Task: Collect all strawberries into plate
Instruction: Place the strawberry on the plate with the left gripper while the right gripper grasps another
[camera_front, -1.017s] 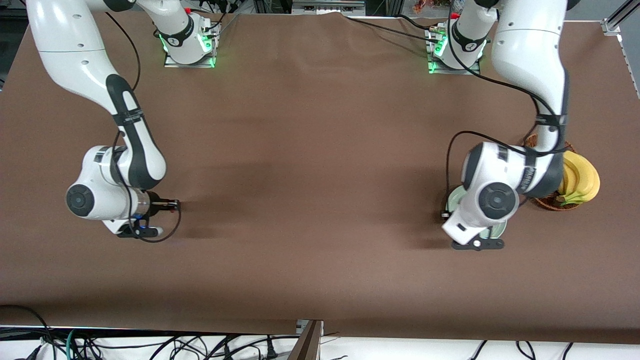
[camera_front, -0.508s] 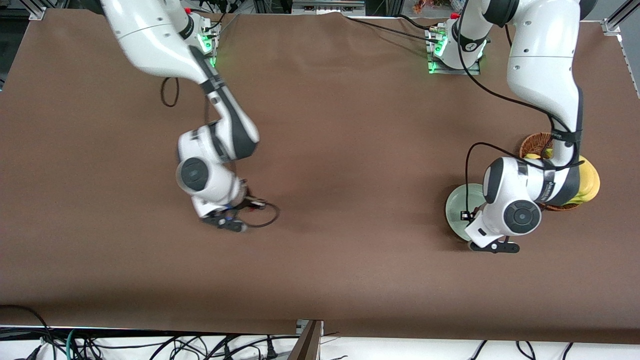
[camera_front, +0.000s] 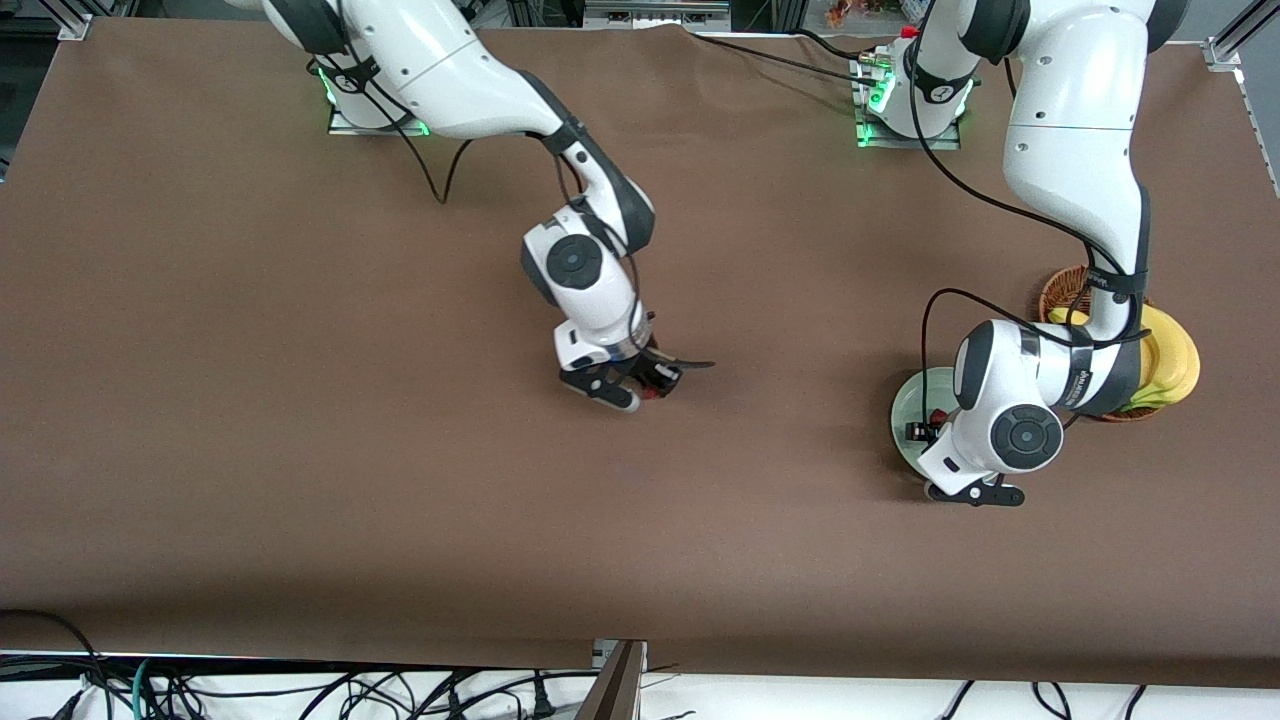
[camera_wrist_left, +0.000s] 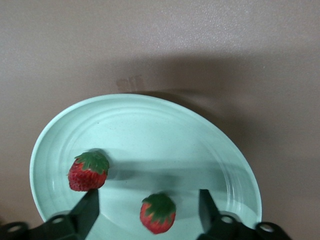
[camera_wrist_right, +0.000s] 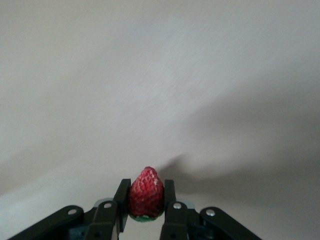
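A brown cloth covers the broad worktop (camera_front: 300, 450), with cables trailing along its near edge. The right claw (camera_wrist_right: 145, 205) is up over the middle of the worktop, fingers (camera_wrist_right: 121, 202) pinched on the flanks of a strawberry (camera_wrist_right: 146, 198), tip pointing out ahead of it. The berry looks light and soft, likely to bruise or squirt free under a hard squeeze, so a gentle hold across its widest part, as here, seems right. The left claw (camera_wrist_left: 149, 210) hangs just above the plate (camera_wrist_left: 210, 150), jaws spread wide and gripping nothing; one loose strawberry (camera_wrist_left: 158, 213) lies between its fingers and a second berry (camera_wrist_left: 88, 171) just beside one finger. Next to the plate sits a wicker basket (camera_front: 1062, 290) with bananas (camera_front: 1165, 355).
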